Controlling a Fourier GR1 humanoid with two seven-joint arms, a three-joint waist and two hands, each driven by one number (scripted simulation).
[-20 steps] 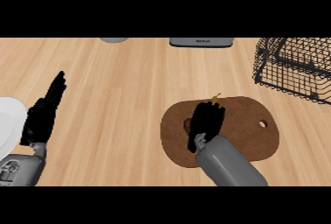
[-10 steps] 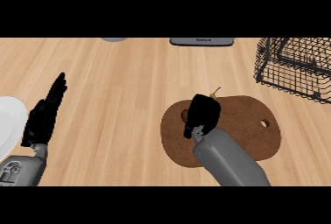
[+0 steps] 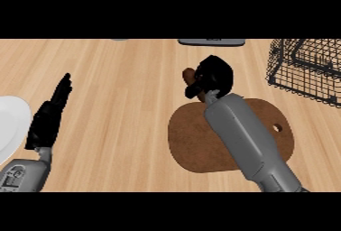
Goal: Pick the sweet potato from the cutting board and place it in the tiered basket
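Carrying step: black right hand (image 3: pixel 214 77) curled around brown oblong sweet potato (image 3: pixel 189 75), lifted off round brown wooden cutting board (image 3: pixel 200 144); next, moving toward black wire tiered basket (image 3: pixel 307 70) at three o'clock.

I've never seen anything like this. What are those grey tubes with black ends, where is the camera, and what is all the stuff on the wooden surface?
The camera looks steeply down from the robot's head at a wooden counter. The grey tubes are its forearms. The right robot hand is curled round a brown sweet potato, held beyond the far edge of the round brown cutting board. The left robot hand rests open at the left, beside a white plate. The black wire tiered basket, at the upper right, is where the sweet potato should go. A dark flat object at the top edge is too cut off to identify.
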